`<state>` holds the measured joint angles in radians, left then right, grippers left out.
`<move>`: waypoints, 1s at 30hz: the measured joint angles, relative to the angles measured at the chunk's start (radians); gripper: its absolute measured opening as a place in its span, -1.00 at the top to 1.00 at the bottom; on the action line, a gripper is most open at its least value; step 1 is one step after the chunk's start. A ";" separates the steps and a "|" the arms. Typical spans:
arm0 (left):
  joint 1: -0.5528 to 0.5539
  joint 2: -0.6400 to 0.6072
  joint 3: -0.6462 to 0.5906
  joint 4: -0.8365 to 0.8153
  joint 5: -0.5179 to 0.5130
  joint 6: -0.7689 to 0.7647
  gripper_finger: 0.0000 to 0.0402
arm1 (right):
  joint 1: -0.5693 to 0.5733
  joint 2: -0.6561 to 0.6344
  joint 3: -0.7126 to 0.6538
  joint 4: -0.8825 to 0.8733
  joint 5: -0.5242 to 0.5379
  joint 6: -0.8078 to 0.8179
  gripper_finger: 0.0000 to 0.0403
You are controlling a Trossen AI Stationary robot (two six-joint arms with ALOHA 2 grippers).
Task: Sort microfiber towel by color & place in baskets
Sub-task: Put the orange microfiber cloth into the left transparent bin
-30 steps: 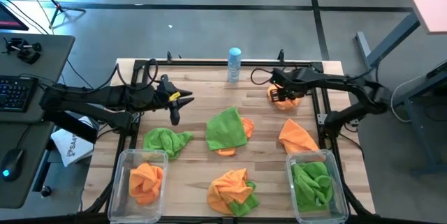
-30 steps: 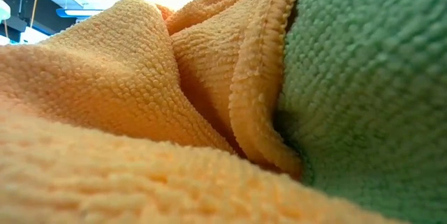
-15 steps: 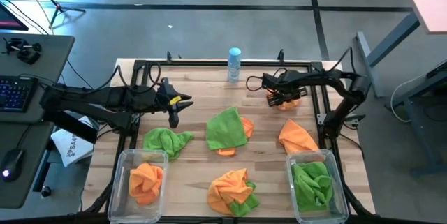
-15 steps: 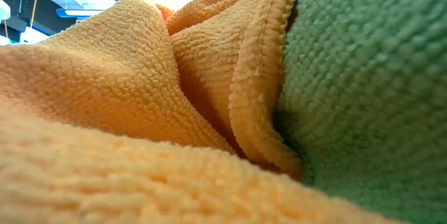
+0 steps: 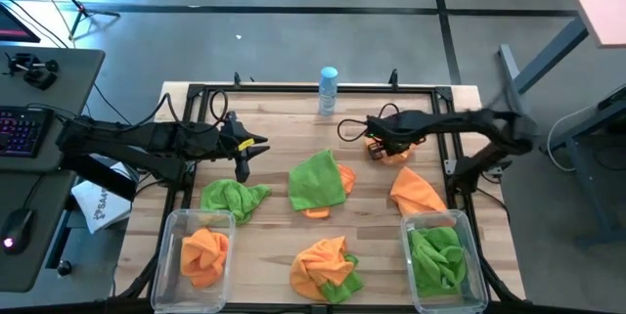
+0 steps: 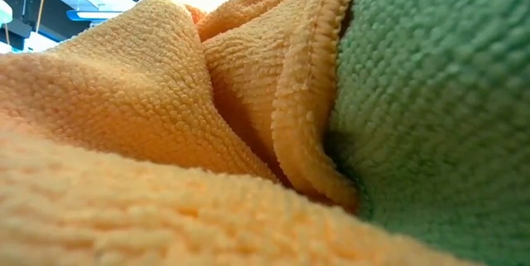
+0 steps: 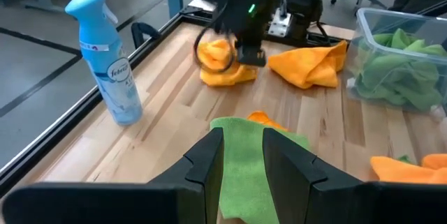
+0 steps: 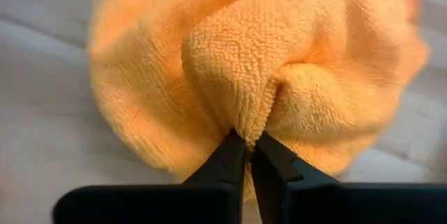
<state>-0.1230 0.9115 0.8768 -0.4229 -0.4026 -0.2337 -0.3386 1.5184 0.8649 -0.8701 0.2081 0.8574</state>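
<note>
"How many cloths are put away?"

"Some. The basket at the table's front left corner (image 5: 174,224) has an orange cloth in it (image 5: 203,252). The basket at the front right corner (image 5: 470,255) has green cloth in it (image 5: 435,258). I cannot count how many are in each one."

"What is left out?"

"A lot. A green cloth (image 5: 233,198) lies near the left basket. A bigger green cloth (image 5: 316,181) sits in the middle of the table, on top of an orange one. An orange and green heap (image 5: 326,265) is at the front edge, between the baskets. An orange cloth (image 5: 415,190) lies just behind the right basket."

"What is the robot doing?"

"The right gripper (image 8: 248,142) is pinching a fold of an orange cloth (image 8: 279,70) near the back right of the table, close to the spray bottle (image 5: 328,90). The left gripper (image 7: 242,155) holds nothing. Its fingers are a little apart, over the left side of the table."

"So is it nearly done?"

"No. I think it is less than half done."
</note>
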 joint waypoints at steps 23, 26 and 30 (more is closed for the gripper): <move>0.000 0.000 0.000 0.122 -0.002 0.119 0.55 | 0.385 -0.469 0.004 0.670 0.091 -0.637 0.99; 0.000 0.000 0.000 0.155 -0.001 0.119 0.55 | 0.405 -0.469 0.004 0.753 0.093 -0.707 0.99; 0.000 0.000 0.000 0.203 0.033 0.115 0.51 | 0.414 -0.470 0.004 0.834 0.094 -0.750 0.99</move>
<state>-0.1230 0.9115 0.8768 -0.2197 -0.3695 -0.1183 0.0757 1.0485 0.8684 -0.0366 0.3023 0.1076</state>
